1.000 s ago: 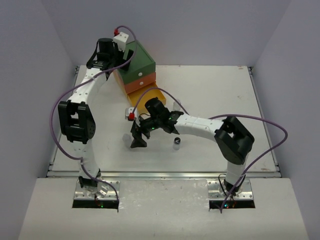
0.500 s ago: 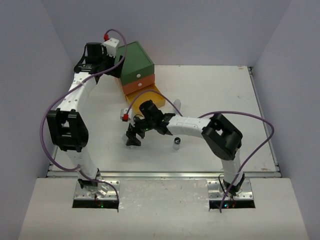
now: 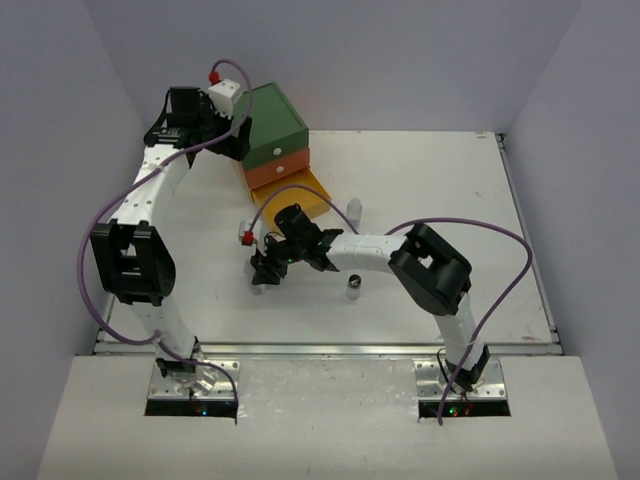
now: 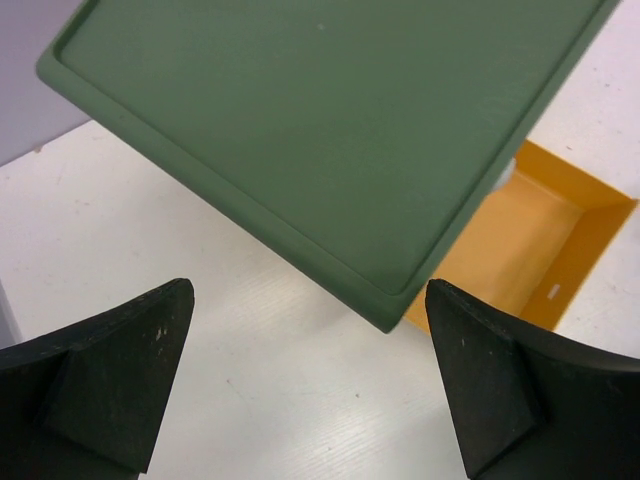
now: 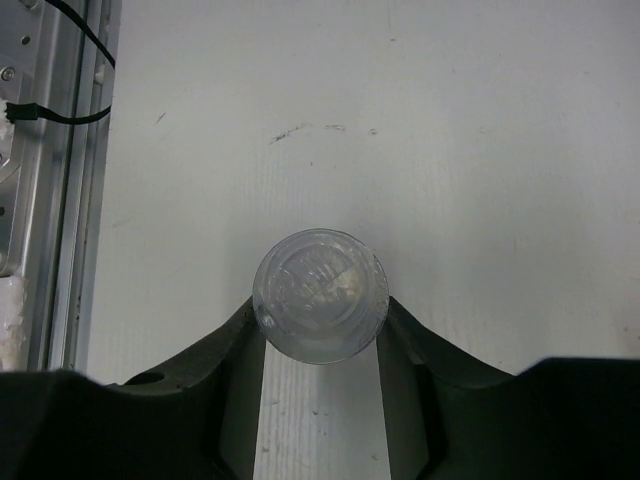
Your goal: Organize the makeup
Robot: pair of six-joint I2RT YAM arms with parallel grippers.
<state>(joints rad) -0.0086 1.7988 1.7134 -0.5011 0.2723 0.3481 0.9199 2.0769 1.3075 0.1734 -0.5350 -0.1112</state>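
Right arm point(image 3: 385, 252) is reaching left, elbow bent, wrist tipping down; its jaws are pinching small clear round jar point(image 5: 320, 295) standing mid white surface point(image 3: 430, 190). Left arm point(image 3: 140, 200) is stretching far, jaws hanging wide, empty, beside green drawer-chest.

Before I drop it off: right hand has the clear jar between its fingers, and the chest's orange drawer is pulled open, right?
No: the top external view shows the yellow drawer pulled open; the orange drawer is shut. The right hand does have the clear jar between its fingers.
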